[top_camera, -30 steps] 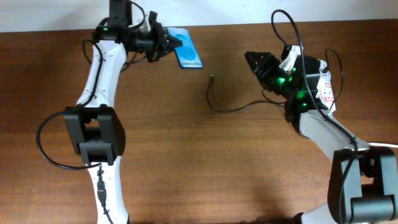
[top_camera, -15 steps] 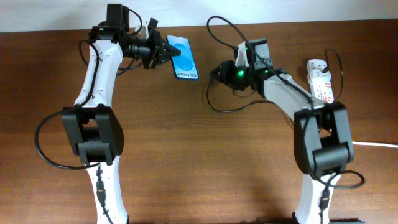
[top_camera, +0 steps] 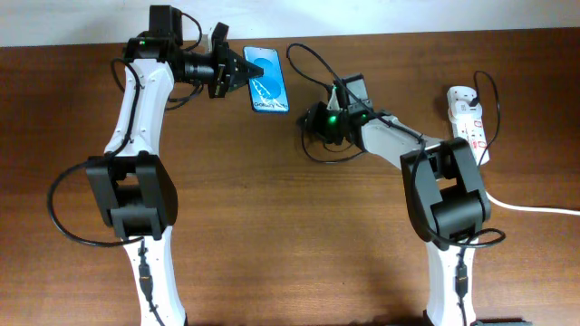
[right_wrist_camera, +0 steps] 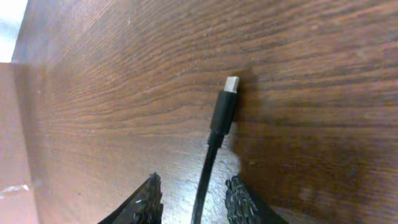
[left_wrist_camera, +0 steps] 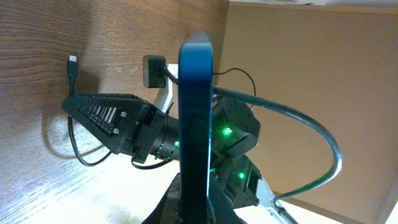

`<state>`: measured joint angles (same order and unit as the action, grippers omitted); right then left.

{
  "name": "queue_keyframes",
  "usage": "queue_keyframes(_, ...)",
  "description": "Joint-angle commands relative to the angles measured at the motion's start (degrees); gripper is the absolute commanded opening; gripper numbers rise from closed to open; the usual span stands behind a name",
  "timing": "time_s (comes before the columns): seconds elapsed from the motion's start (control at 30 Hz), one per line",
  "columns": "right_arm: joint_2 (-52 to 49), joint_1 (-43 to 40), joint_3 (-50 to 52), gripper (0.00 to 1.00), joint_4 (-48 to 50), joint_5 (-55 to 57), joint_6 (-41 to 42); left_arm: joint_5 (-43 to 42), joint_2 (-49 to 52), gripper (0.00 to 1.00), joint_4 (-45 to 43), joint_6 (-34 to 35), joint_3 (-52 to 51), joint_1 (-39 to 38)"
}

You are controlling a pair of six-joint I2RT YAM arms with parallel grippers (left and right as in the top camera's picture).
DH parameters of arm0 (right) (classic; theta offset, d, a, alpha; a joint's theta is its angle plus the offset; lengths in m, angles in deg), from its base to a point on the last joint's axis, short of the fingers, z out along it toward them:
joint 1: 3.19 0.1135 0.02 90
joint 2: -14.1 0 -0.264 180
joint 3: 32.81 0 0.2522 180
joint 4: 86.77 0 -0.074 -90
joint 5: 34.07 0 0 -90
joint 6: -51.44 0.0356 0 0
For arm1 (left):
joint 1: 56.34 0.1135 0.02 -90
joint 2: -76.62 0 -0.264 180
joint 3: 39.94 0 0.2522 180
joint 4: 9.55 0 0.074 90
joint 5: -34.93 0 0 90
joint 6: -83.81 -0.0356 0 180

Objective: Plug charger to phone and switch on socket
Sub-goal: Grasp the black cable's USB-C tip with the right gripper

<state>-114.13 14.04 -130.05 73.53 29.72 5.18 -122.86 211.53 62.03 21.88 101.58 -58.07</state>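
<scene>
In your left wrist view the phone [left_wrist_camera: 196, 118] shows edge-on only, screen hidden, and the jaws are cut off. Overhead, your left gripper [top_camera: 236, 72] reaches toward 3 o'clock, clamped on the phone's edge at the bench's [top_camera: 272, 226] 12 o'clock. Your right gripper [right_wrist_camera: 194, 191] hangs low, jaws apart astride the charger [right_wrist_camera: 221, 115], well apart from the socket [top_camera: 468, 118] at 2 o'clock.

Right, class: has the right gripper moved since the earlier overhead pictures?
Yes. The right gripper has swung away from the socket toward the phone, and its fingers now straddle the charger near its tip.
</scene>
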Motion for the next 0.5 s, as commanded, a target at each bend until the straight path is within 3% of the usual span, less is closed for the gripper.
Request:
queue_keyframes(0.0, -2.51, 1.46, -0.79, 0.36, 1.70, 2.93, 0.11, -3.65, -0.02, 0.00, -0.22, -0.35, 0.85, 0.35)
queue_keyframes(0.07, -3.37, 1.40, -0.79, 0.31, 2.38, 2.97, 0.94, -3.65, -0.02, 0.00, -0.07, -0.35, 0.85, 0.37)
queue_keyframes(0.4, -3.41, 0.70, -0.79, 0.30, 3.23, 4.04, 0.90, -3.63, -0.02, 0.00, -0.07, -0.35, 0.85, 0.35)
queue_keyframes(0.47, -3.41, 0.66, -0.81, 0.19, 3.26, 2.10, 0.04, -3.63, -0.02, 0.00, -0.04, -0.35, 0.85, 0.35)
